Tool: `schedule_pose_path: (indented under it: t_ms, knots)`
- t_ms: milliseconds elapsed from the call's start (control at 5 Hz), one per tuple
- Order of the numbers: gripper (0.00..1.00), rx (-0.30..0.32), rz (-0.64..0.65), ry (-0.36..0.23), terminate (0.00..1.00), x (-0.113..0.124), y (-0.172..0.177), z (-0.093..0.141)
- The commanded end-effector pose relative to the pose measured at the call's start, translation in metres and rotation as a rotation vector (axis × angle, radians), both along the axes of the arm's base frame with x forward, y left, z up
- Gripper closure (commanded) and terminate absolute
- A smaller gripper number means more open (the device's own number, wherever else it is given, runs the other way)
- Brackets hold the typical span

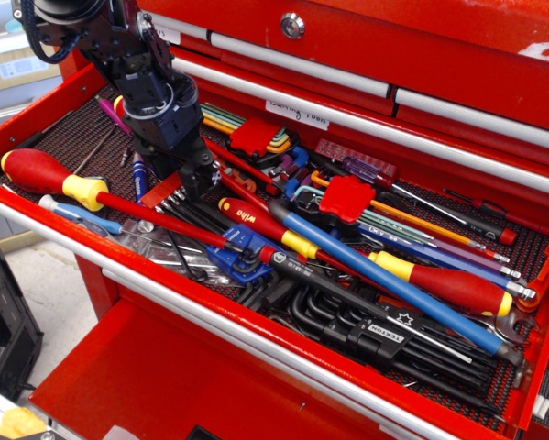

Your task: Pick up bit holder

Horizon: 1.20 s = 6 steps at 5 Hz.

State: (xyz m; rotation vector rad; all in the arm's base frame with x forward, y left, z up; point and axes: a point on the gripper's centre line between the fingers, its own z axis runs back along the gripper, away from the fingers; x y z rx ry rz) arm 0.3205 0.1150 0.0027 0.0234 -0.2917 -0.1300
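The bit holder (167, 195) is a flat bright-red strip with short dark bits along its lower edge. It lies in the left-middle of the open red tool drawer (256, 341), partly under other tools. My black gripper (196, 181) is down in the drawer at the strip's upper right end, fingers pointing down and touching or nearly touching it. The fingertips are lost among the dark tools, so I cannot tell how the jaws stand. The arm leans in from the upper left.
A red-and-yellow screwdriver (45, 174) lies left of the strip, and a Wiha screwdriver (256, 222) and a long blue-shafted one (384, 280) lie to its right. Red hex-key blocks (347, 197) (254, 136) and a maroon strip (343, 156) sit behind. Closed drawers (366, 87) overhang the back.
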Motion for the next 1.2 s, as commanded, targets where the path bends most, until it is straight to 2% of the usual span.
schedule_pose_path:
  t_ms: [0, 200, 400, 800, 1000]
  knots:
    - [1.0, 0.012, 0.0, 0.015, 0.0, 0.005, 0.002, 0.014]
    - [1.0, 0.075, 0.012, 0.044, 0.0, 0.007, -0.001, 0.038]
    - [1.0, 0.119, 0.036, 0.044, 0.0, 0.009, 0.001, 0.068]
    - [1.0, 0.256, 0.094, 0.049, 0.0, 0.006, -0.001, 0.147]
    - [1.0, 0.316, 0.061, 0.06, 1.0, 0.007, -0.003, 0.174]
